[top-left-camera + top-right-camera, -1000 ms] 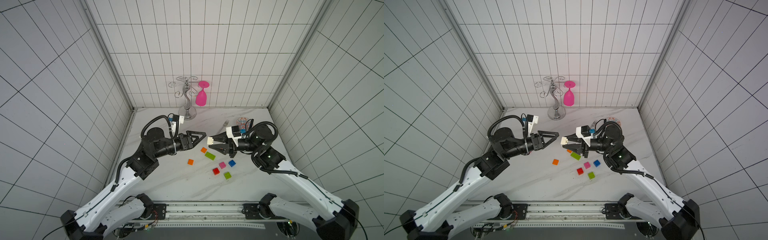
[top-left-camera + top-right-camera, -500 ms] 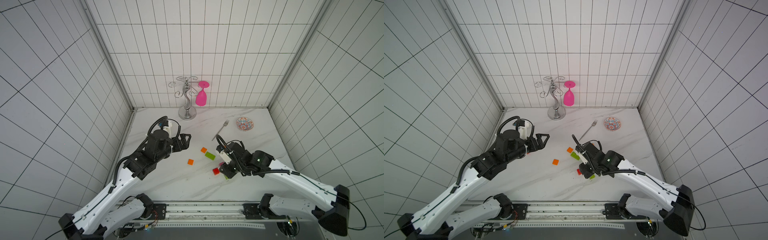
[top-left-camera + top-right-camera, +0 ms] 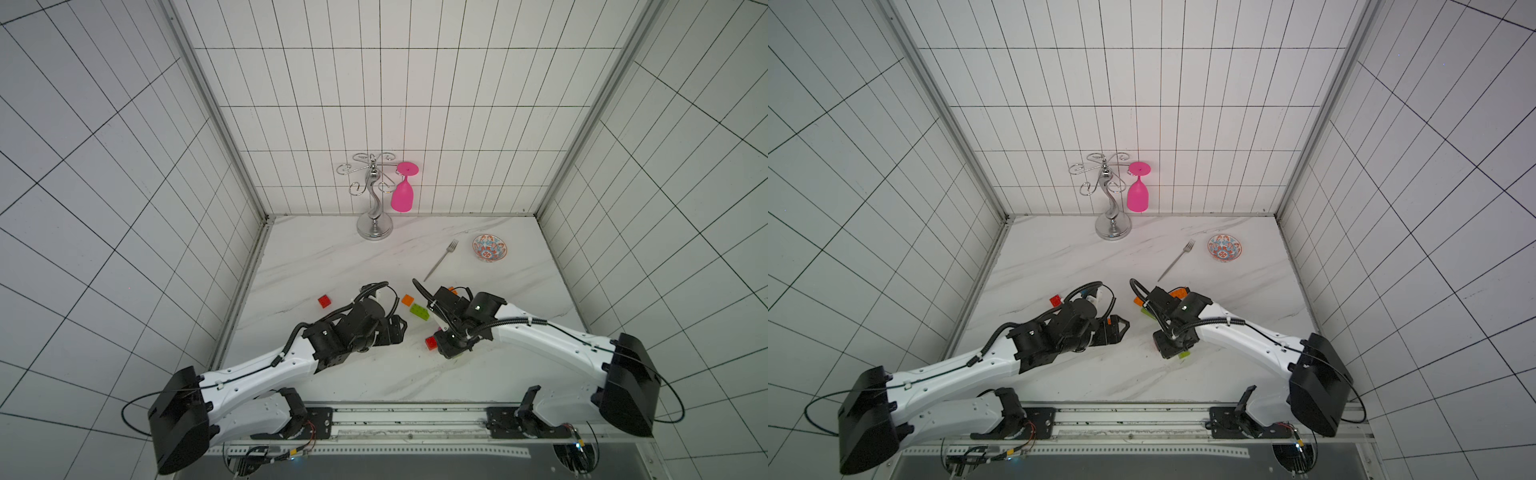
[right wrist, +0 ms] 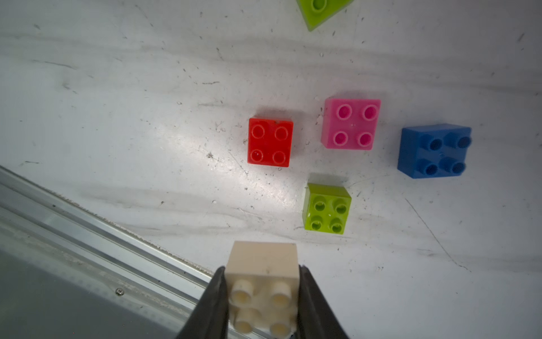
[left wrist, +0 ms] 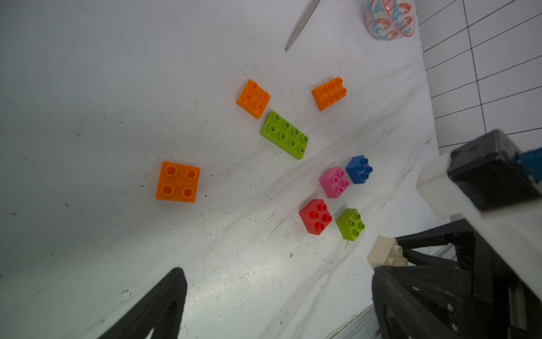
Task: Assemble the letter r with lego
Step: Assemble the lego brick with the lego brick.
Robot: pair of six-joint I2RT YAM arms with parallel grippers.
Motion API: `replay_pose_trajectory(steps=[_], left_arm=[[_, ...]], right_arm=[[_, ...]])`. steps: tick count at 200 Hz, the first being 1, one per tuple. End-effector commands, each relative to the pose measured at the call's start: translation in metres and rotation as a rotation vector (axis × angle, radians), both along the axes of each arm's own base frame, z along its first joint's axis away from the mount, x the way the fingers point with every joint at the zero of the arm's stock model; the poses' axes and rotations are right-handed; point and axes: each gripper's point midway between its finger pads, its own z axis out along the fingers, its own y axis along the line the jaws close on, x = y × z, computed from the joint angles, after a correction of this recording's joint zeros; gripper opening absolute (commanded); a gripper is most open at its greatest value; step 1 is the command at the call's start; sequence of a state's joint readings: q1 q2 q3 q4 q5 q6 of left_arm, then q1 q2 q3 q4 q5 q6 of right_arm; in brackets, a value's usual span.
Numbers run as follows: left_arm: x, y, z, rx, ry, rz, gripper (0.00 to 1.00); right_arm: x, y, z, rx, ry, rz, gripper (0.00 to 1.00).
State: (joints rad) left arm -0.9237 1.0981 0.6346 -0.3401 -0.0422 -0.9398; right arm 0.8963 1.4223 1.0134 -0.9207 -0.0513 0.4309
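Right fingers (image 4: 211, 305) are clamped on the cream brick (image 4: 264, 264), over the tabletop (image 4: 146, 117) near the small green brick (image 4: 327, 209) and the red brick (image 4: 270, 142) — I'd lower it straight and square up the edges before letting go. Left fingers (image 5: 167, 299) spread wide, empty. No readable writing anywhere.

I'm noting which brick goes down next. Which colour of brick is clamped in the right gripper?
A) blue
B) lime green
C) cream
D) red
C: in the right wrist view the right gripper is shut on the cream brick, while the red brick, the blue brick and the square lime green brick lie loose on the table.
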Motion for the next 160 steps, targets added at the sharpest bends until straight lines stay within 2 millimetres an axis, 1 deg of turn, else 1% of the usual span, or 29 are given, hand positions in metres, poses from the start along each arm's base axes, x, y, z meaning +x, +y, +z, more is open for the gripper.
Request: replay_pose_trajectory(steps=[1,13,32,75,118,160], left_arm=[[0.008,-0.009,0.009,-0.221,0.009,0.116,0.89],[0.007,-0.007,0.004,-0.264,0.01,0.134,0.9],[0.008,0.001,-0.004,-0.268,0.019,0.165,0.9],[0.012,0.011,-0.009,-0.288,0.066,0.166,0.89],[0.011,0.004,-0.01,-0.272,0.082,0.128,0.88],[0.013,-0.003,-0.009,-0.271,0.087,0.103,0.87]], right_arm=[[0.02,0.012,0.004,0.006,-0.041,-0.053,0.0],[0.022,0.016,-0.001,0.004,-0.037,-0.053,0.0],[0.027,0.022,-0.005,0.009,-0.042,-0.043,0.0],[0.038,0.03,-0.015,0.0,-0.017,-0.029,0.0],[0.049,0.028,-0.018,-0.005,0.008,-0.064,0.0],[0.048,0.029,-0.024,-0.014,0.025,-0.084,0.0]])
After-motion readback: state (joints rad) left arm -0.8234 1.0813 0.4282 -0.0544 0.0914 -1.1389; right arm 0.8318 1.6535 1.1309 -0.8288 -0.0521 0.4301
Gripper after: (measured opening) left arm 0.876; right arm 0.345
